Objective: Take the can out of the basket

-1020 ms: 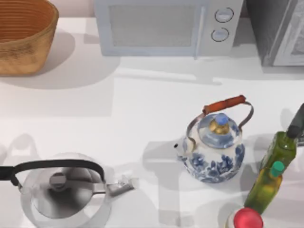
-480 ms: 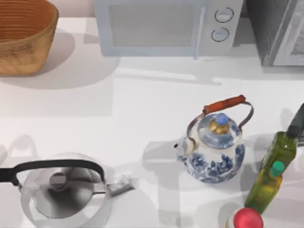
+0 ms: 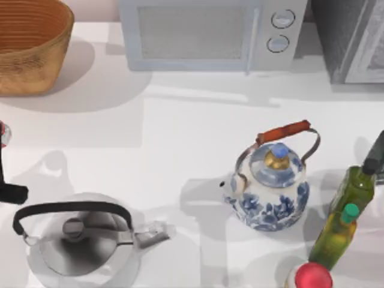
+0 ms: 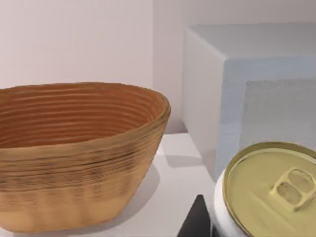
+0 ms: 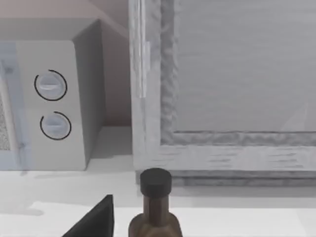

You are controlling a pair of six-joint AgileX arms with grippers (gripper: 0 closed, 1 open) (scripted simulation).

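The tan wicker basket (image 3: 30, 48) stands at the table's back left corner; in the left wrist view the basket (image 4: 74, 148) shows a bare ribbed inside. The can (image 4: 269, 190), with a yellowish pull-tab top and a white side, sits close to that camera with a dark finger (image 4: 196, 223) against it. From above, a sliver of the can (image 3: 3, 134) shows at the left edge, outside the basket and in front of it, held in my left gripper (image 3: 2, 143). My right gripper (image 3: 375, 155) hangs at the right edge above an oil bottle.
A microwave (image 3: 210, 33) lines the back, with a grey appliance (image 3: 354, 36) beside it. A steel kettle (image 3: 78, 240) sits front left and a blue-and-white kettle (image 3: 273, 192) right of centre. Two oil bottles (image 3: 354, 186) and a red-capped bottle (image 3: 312, 277) crowd the front right.
My left arm has moved away from the steel kettle toward the back, bringing the can into the top view at the left edge. The right arm has not moved.
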